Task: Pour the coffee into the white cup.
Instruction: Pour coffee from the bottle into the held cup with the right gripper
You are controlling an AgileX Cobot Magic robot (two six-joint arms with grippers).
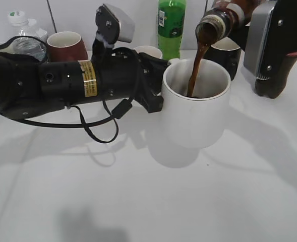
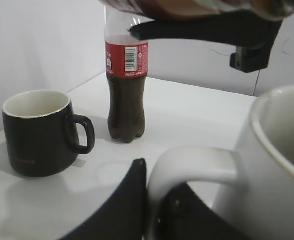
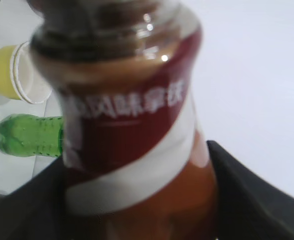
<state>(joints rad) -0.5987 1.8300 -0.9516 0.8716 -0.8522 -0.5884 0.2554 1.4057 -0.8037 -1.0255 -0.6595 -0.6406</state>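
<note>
Two arms share this pour. On the left, the left gripper (image 1: 156, 85) has its fingers closed on the handle of the white cup (image 1: 196, 103), holding it up above the counter (image 1: 138, 201) near the middle. Up and to the right, the right gripper (image 1: 261, 35) has its fingers clamped round the coffee bottle (image 1: 224, 22). The bottle's long axis tilts down leftward, mouth just above the cup's rim, and a brown stream falls inside. I judge the pour well underway; keeping the mouth over the opening matters most.
</note>
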